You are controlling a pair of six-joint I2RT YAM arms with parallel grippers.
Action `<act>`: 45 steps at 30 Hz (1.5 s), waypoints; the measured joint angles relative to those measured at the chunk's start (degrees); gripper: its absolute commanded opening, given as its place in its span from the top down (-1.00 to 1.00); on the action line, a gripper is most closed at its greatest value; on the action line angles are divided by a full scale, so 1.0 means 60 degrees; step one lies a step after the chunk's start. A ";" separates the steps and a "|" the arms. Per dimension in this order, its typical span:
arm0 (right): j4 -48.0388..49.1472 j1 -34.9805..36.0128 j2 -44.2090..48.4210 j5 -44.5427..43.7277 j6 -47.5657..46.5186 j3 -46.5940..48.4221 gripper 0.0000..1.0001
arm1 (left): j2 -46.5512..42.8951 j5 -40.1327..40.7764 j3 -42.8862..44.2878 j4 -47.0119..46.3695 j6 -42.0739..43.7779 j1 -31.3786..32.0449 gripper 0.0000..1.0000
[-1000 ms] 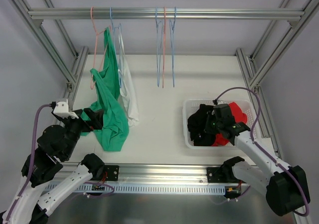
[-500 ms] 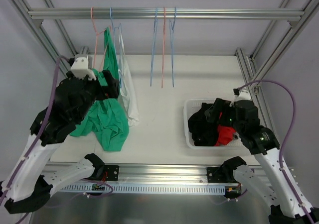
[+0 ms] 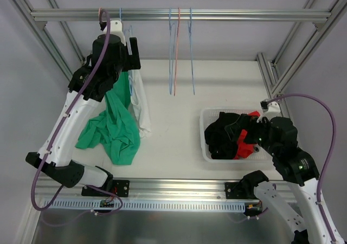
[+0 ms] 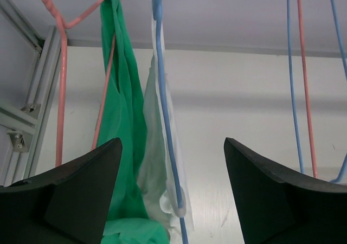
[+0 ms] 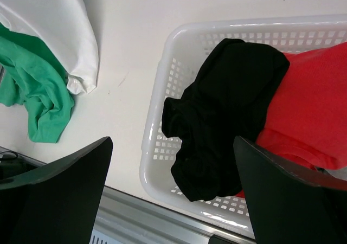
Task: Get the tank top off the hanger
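Observation:
A green tank top [image 3: 116, 127] hangs by one strap from a pink hanger [image 4: 60, 92] on the top rail, and its lower part lies bunched on the table. Beside it a white tank top [image 4: 157, 168] hangs on a blue hanger [image 4: 165, 119]. My left gripper [image 3: 128, 55] is raised close to the rail. In the left wrist view it [image 4: 172, 141] stands open, with both garments ahead of the fingers and nothing held. My right gripper [image 5: 172, 141] is open and empty above the basket.
A white perforated basket [image 3: 206, 154] at the right holds black clothes [image 5: 227, 108] and red clothes [image 5: 314, 103]. Three bare hangers [image 3: 179, 49], two blue and one pink, hang at the middle of the rail. Aluminium frame posts [image 3: 59, 49] flank the table.
My left arm rose from in front of the green cloth up to the rail. My right gripper opened, left the clothes in the basket and lifted back.

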State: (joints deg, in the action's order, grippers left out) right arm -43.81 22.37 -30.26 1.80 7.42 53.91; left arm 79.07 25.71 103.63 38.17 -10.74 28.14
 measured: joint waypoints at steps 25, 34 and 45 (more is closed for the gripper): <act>0.0109 0.0000 0.0208 0.0685 -0.0007 -0.0375 -0.99 | 0.1574 -0.1829 0.1126 0.0058 0.0211 -0.1286 1.00; 0.0117 0.0000 0.0215 0.0703 -0.0007 -0.0375 -0.99 | 0.1592 -0.2386 0.1661 0.0204 0.0204 -0.1333 1.00; 0.0270 0.0000 0.0306 0.0765 -0.0004 -0.0375 -0.99 | 0.0973 -0.3479 0.1639 -0.0346 -0.0069 -0.1333 1.00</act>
State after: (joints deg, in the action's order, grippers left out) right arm -42.19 22.37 -28.42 6.39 7.40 51.66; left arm 84.90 4.84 113.47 36.10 -11.16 20.14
